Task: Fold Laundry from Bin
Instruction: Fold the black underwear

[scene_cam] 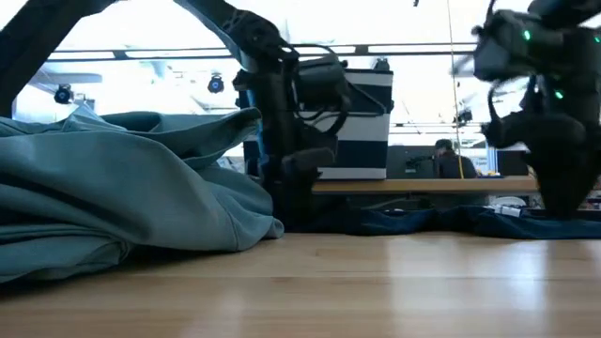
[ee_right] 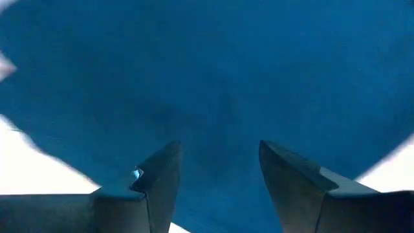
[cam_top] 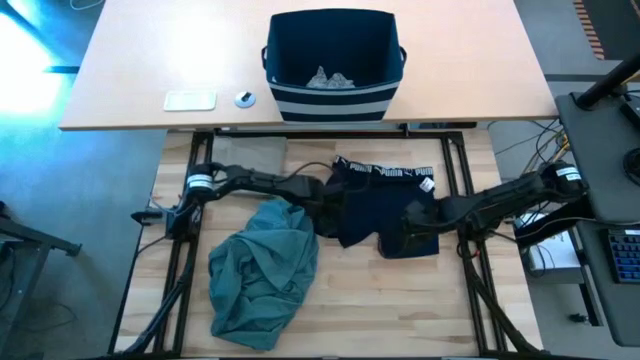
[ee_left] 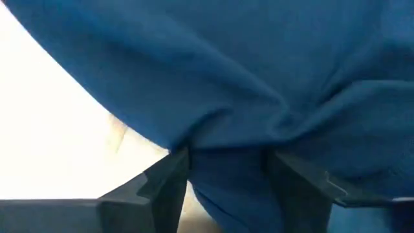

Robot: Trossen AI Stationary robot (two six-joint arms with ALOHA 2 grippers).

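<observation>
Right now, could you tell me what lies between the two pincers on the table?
In the high view, the navy garment spans between the left pincer and the right pincer.

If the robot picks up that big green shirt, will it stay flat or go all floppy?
Probably floppy: the teal-green garment lies crumpled in soft folds, so it would likely droop and bunch. It looks bulky rather than heavy. On the smooth wooden table, a push would probably slide and wrinkle it.

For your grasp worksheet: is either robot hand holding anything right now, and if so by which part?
Nothing is held. Both the left hand and right hand stand open over the navy garment lying on the table.
</observation>
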